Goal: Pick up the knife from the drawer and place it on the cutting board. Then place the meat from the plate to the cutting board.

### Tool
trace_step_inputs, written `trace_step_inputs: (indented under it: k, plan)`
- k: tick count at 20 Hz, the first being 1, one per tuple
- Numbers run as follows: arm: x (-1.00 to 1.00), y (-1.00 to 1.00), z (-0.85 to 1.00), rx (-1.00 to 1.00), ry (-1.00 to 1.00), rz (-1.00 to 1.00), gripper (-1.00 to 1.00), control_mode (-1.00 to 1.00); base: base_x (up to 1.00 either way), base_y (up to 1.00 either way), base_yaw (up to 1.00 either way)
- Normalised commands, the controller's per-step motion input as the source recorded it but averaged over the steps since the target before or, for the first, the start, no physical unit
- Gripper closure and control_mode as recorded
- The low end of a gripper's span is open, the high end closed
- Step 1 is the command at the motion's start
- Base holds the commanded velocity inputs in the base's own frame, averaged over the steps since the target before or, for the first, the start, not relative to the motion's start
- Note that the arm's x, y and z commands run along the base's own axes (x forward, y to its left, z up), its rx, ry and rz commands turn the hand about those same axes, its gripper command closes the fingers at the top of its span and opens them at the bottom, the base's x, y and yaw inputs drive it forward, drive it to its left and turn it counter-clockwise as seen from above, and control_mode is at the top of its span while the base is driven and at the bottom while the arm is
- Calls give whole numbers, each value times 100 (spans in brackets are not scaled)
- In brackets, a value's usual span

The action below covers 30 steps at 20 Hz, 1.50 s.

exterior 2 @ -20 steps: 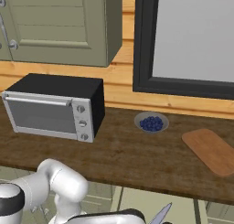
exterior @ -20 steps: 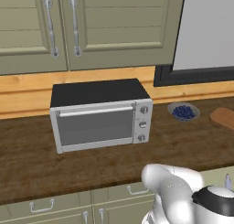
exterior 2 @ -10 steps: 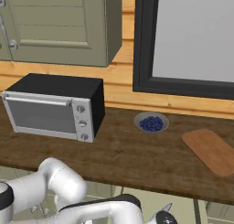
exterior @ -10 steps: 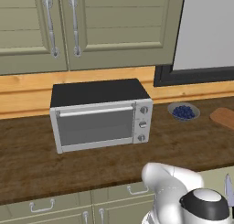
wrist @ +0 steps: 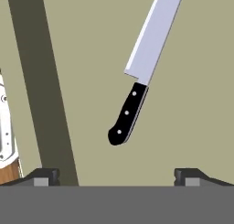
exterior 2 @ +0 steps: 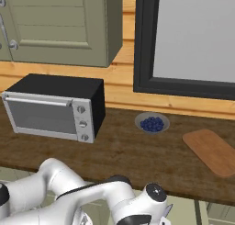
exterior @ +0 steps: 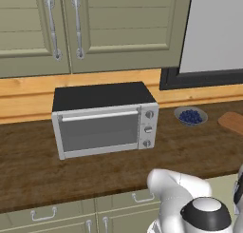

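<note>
In the hand view the knife [wrist: 137, 81] lies flat on the olive floor of the drawer [wrist: 196, 109]. Its black handle points toward me and its broad silver blade runs off the top edge. My gripper [wrist: 116, 176] hovers above it, open, with the handle's end just ahead of the gap between the fingertips [wrist: 45, 176] and nothing between them. The wooden cutting board [exterior 2: 211, 150] lies on the counter at the far right, and its near corner is the cutting board [exterior: 232, 121] in the left base view. The plate and the meat are out of view.
A silver toaster oven [exterior: 104, 118] stands mid-counter, the same toaster oven [exterior 2: 55, 107] at the left in the right base view. A small bowl of blue berries [exterior 2: 152, 123] sits between it and the board. A dark drawer wall [wrist: 41, 81] runs along the left of the hand view.
My arm's elbow and wrist have shifted low in front of the counter edge. The counter's things have not moved, and the gripper stays open.
</note>
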Motion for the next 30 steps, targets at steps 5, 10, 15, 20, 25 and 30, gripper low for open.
trace_step_inputs:
  k: [5, 10, 15, 20, 25, 30]
  plan:
    - [8, 0, -16, 1, -5, 0, -100, -100, 0, 0, 0]
    - [15, 0, -29, 0, -2, 0, -100, -100, 0, 0, 0]
    - [5, -1, -30, 0, 0, 0, -100, -100, 0, 0, 0]
    - [0, -3, -26, 0, 0, -1, -100, -100, 0, 0, 0]
    - [0, 0, -18, 0, 1, -2, -100, -100, 0, 0, 0]
    - [2, 0, -27, 0, 0, -1, -100, -100, 0, 0, 0]
